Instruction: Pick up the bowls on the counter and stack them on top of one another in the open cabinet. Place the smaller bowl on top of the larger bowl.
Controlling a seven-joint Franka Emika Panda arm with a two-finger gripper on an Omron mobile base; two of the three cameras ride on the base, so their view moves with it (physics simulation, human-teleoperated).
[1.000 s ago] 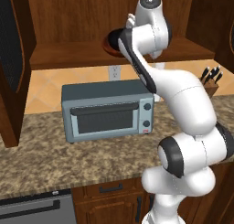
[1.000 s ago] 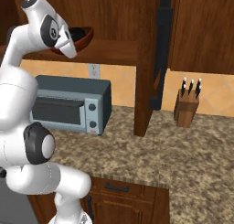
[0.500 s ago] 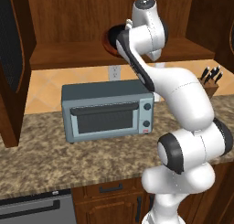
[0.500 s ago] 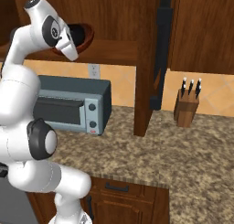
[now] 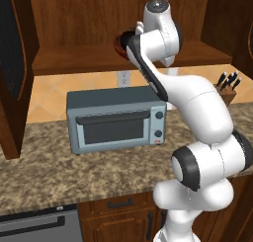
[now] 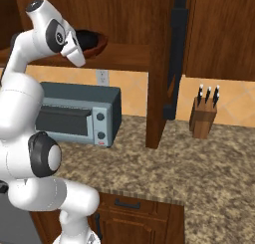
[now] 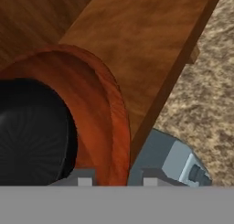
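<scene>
A glossy reddish-brown bowl (image 6: 95,43) sits at the level of the open cabinet's plank shelf (image 6: 127,56), near its middle. Whether it touches the plank is unclear. My gripper (image 7: 116,182) is open around the bowl's rim (image 7: 119,127), one finger inside and one outside. In the left base view the bowl (image 5: 120,41) peeks out from behind my gripper (image 5: 131,40) and forearm. The shelf (image 7: 137,45) runs behind the bowl in the hand view. A second, black bowl sits inside the reddish-brown one.
A grey toaster oven (image 5: 116,120) stands on the granite counter (image 5: 44,162) directly under the shelf. A knife block (image 6: 203,116) stands at the right. The cabinet's mesh doors (image 5: 12,63) hang open at both sides; the right door (image 6: 174,54) is seen edge-on.
The arm's upper joints have shifted slightly. The bowl has been let go; whether it has settled on the shelf is unclear.
</scene>
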